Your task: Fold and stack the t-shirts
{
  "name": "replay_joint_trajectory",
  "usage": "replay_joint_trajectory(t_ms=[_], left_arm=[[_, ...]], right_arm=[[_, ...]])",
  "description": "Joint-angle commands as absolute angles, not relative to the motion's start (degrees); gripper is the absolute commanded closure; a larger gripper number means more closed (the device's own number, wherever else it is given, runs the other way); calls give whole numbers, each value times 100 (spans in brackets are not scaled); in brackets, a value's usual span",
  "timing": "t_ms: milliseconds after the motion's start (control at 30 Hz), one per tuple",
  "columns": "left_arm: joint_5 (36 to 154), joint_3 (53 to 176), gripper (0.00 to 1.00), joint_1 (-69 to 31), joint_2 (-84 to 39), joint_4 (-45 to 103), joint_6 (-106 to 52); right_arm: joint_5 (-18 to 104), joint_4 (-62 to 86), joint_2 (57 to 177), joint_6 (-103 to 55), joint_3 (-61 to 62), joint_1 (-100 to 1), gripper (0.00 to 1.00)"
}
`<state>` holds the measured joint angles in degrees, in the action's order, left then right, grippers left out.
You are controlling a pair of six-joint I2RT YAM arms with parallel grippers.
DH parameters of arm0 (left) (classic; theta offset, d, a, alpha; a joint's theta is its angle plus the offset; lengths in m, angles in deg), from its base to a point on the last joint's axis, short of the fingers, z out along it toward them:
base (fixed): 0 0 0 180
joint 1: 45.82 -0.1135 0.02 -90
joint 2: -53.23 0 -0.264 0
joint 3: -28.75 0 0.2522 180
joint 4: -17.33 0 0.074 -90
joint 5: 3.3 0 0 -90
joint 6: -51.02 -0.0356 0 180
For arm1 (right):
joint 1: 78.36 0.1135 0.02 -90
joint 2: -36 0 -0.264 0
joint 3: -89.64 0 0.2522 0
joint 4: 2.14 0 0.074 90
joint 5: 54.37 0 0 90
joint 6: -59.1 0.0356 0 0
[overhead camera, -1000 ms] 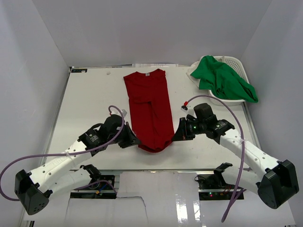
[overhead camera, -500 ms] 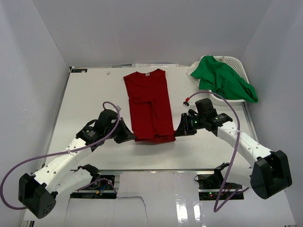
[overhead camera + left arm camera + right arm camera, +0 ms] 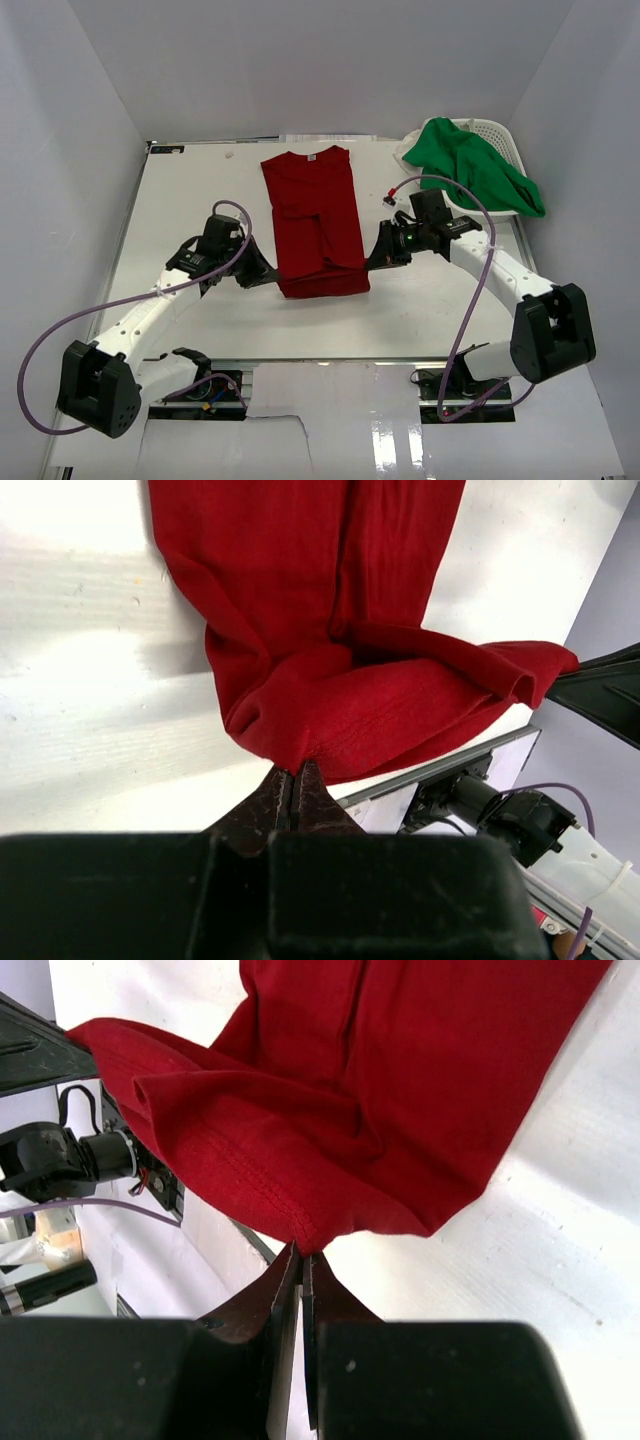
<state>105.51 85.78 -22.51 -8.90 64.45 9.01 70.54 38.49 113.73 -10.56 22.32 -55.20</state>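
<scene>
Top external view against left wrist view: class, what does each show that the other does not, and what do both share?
Only the top external view shows the green t-shirt heaped in the white basket, and the collar end of the red t-shirt lying flat. Only the left wrist view shows the left gripper close up, its fingers shut on a corner of the hem. Both show the red t-shirt's near end folded back on itself, and the white table.
</scene>
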Motion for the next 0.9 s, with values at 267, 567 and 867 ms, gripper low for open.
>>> replay_joint_trajectory(t_ms=[267, 567, 867], left_arm=[[11043, 9147, 100, -2798, -1488, 6080, 426], [10946, 9665, 100, -2869, -2138, 6027, 215], [10946, 10008, 100, -3097, -2595, 5983, 57]], right_arm=[[7377, 3878, 12186, -1455, 1349, -5692, 92], [7395, 4036, 12801, -1657, 715, -5744, 92], [7447, 4159, 13224, -1815, 232, -5858, 92]])
